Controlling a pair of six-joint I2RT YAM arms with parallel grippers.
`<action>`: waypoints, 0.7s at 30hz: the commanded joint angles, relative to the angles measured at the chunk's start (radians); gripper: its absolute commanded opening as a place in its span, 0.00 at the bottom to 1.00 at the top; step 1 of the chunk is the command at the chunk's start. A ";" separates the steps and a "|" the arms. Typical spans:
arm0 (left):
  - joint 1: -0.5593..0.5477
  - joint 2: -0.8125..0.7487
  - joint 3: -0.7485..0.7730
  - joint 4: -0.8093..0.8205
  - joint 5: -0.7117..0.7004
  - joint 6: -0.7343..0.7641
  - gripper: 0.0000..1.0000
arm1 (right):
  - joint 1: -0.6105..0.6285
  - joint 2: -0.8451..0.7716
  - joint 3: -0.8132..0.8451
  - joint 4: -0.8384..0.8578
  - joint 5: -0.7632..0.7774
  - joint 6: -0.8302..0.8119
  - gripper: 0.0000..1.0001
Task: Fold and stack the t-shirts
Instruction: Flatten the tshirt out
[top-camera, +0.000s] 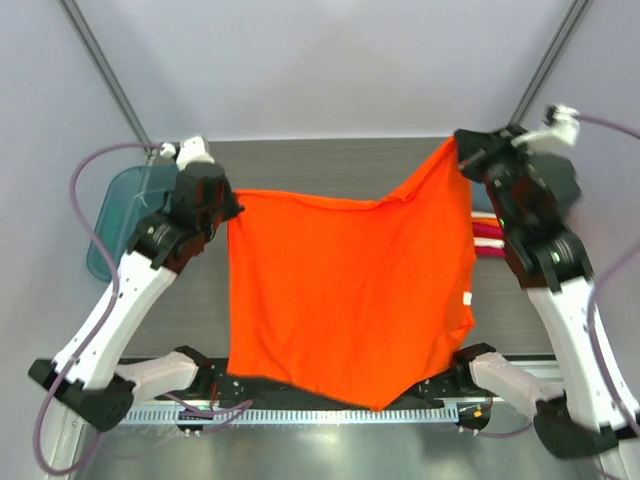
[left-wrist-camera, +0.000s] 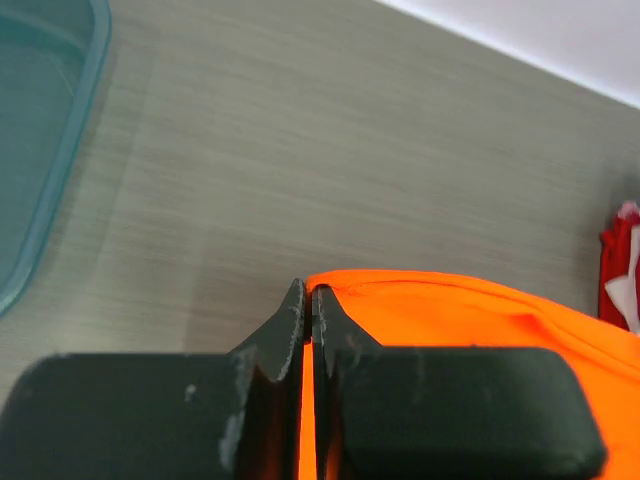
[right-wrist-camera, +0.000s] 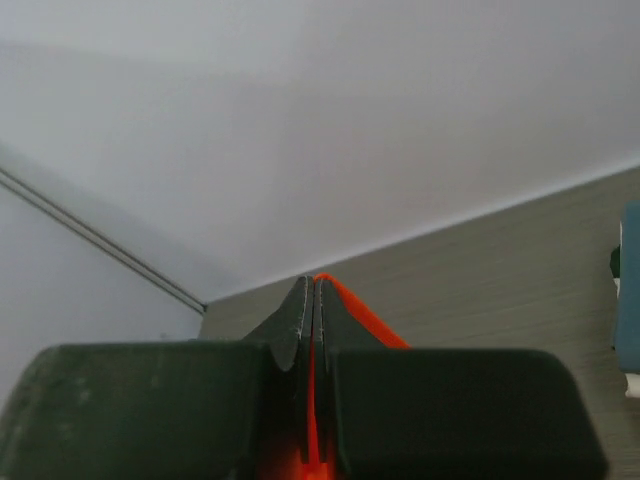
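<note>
Cloth is hanging between our arms: we are holding the orange t-shirt (top-camera: 350, 290) spread above the surface (top-camera: 330, 165). The left fingers (top-camera: 232, 207) are clamped on its corner at nine o'clock, the right fingers (top-camera: 460, 148) on the higher corner at one o'clock. Only the overhead view is showing the bright, mostly smooth drape sagging to a point at six o'clock. The left wrist view is catching folded crimson and white t-shirts (left-wrist-camera: 620, 275) at three o'clock.
</note>
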 joint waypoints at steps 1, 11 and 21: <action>0.021 0.082 0.223 0.116 -0.100 0.090 0.00 | 0.001 0.137 0.134 0.034 0.025 -0.006 0.01; 0.185 0.423 0.880 0.073 0.004 0.279 0.00 | -0.046 0.464 0.684 0.028 -0.013 -0.046 0.01; 0.237 0.218 0.143 0.516 0.064 0.210 0.01 | -0.115 0.288 0.084 0.111 -0.115 0.050 0.01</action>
